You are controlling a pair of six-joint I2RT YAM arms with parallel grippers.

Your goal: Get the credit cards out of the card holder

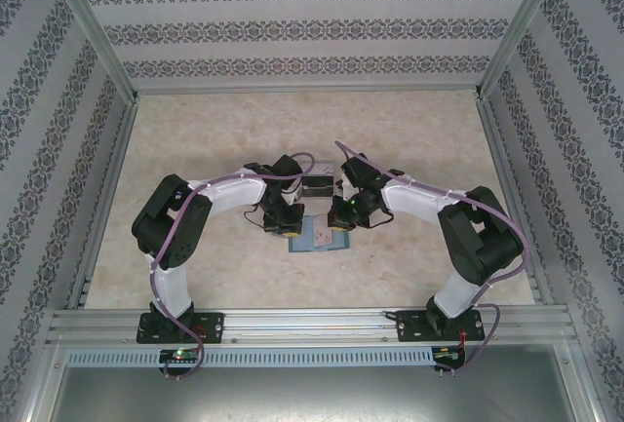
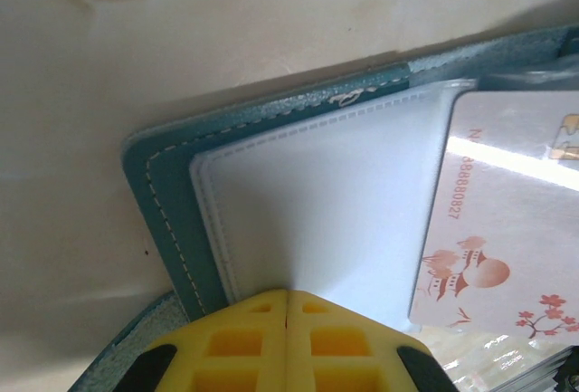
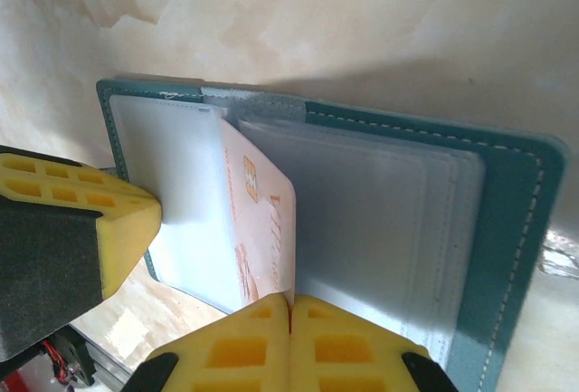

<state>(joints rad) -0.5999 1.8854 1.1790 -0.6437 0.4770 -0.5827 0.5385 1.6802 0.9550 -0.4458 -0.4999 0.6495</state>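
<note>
Flat teal bifold card holder (image 1: 319, 235) lay open, with a gripper at each side.

I saw the card holder spread flat on the beige marbled table (image 1: 224, 130), midway between its left and right edges and somewhat nearer its near edge. My left gripper (image 2: 288, 294) had its yellow fingers pressed together, holding down the clear plastic sleeve (image 2: 317, 202) on the holder's left half; the sleeve lay flat under the fingertips. My right gripper (image 3: 291, 300) was likewise pressed together, nipping the lower corner of a thin pale credit card with reddish print (image 3: 264, 229), which stood tilted up over the sleeves near the spine.
</note>
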